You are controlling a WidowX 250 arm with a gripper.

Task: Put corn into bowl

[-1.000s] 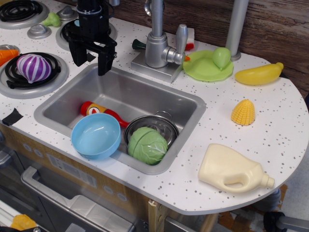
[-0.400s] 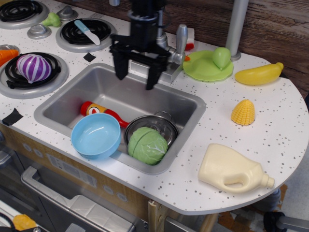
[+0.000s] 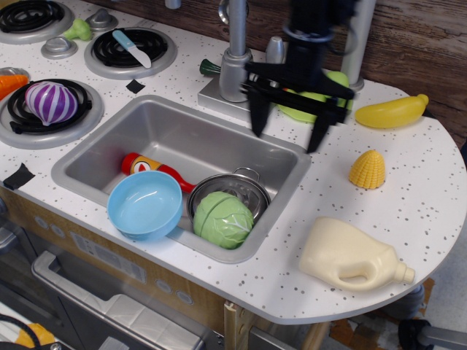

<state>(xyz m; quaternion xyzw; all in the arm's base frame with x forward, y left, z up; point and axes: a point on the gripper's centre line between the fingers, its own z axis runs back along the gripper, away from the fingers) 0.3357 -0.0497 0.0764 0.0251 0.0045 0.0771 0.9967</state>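
- The sink point(image 3: 95, 149) holds a light blue bowl point(image 3: 144, 205) (empty), a steel bowl point(image 3: 241, 184) with a green cabbage point(image 3: 223, 219) on it, and a red bottle point(image 3: 149, 168).
- The corn point(image 3: 367, 169) sits on the counter point(image 3: 408, 219), well apart from the blue bowl.
- The gripper point(image 3: 290, 131) hangs over the sink's far right corner, jaws spread wide, holding nothing.

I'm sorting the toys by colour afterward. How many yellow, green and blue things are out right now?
Yellow: 2, the corn and the banana
Green: 4, the cabbage, plate, pear and a small piece by the burners
Blue: 2, the bowl and knife
Total: 8
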